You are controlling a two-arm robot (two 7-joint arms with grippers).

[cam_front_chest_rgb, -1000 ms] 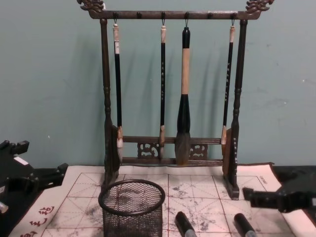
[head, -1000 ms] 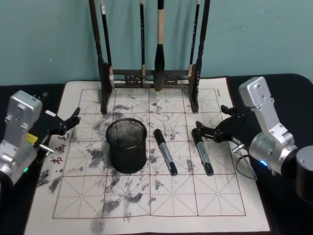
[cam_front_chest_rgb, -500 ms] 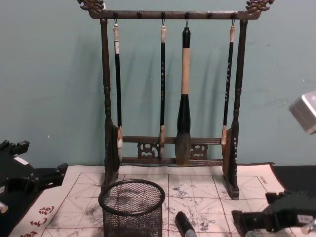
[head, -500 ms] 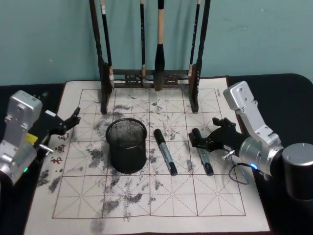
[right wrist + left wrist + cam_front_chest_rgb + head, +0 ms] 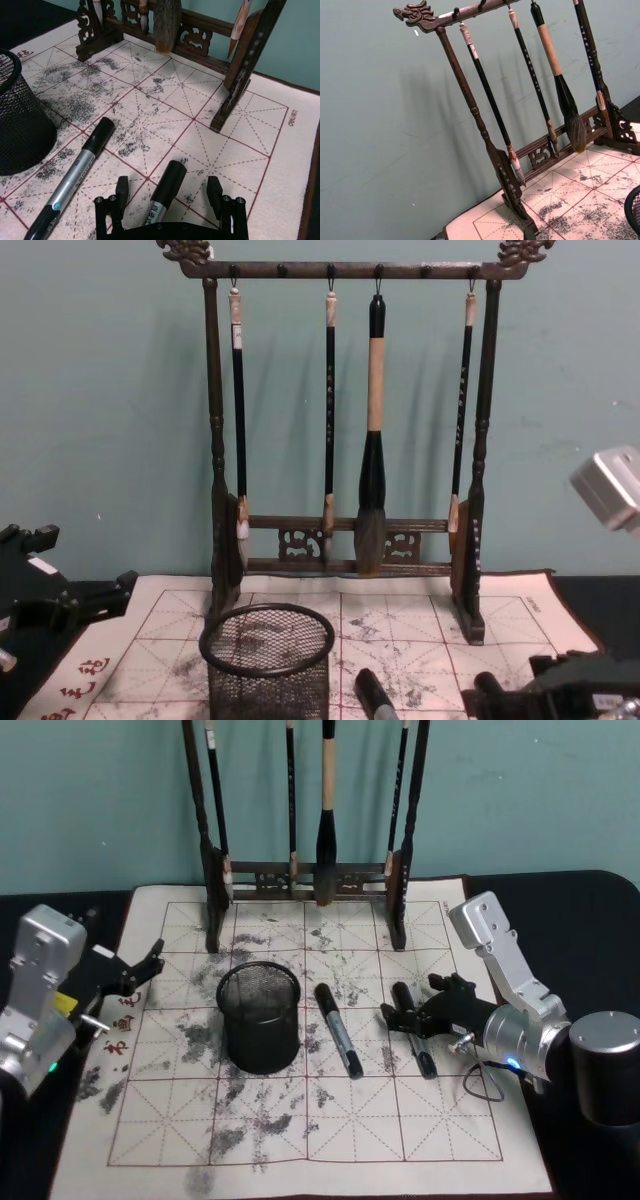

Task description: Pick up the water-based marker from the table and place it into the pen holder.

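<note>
Two black-capped grey markers lie on the calligraphy mat right of the pen holder (image 5: 259, 1017), a black wire-mesh cup. The nearer marker (image 5: 338, 1029) lies beside the cup. The farther marker (image 5: 424, 1059) lies under my right gripper (image 5: 405, 1018). In the right wrist view that gripper (image 5: 167, 192) is open, with one finger (image 5: 121, 192) on each side of this marker (image 5: 165, 185) and gaps between them. The other marker (image 5: 75, 172) and the cup (image 5: 20, 125) lie beyond. My left gripper (image 5: 140, 970) stays parked, open, at the mat's left edge.
A tall dark wooden brush rack (image 5: 305, 875) with several hanging brushes stands at the back of the mat, behind the cup and markers. The ink-stained mat (image 5: 300, 1140) has bare room in front. Black tabletop borders it on both sides.
My right gripper has moved left and down, from beside the right-hand marker to straddling it. The left arm, the cup and both markers have not moved.
</note>
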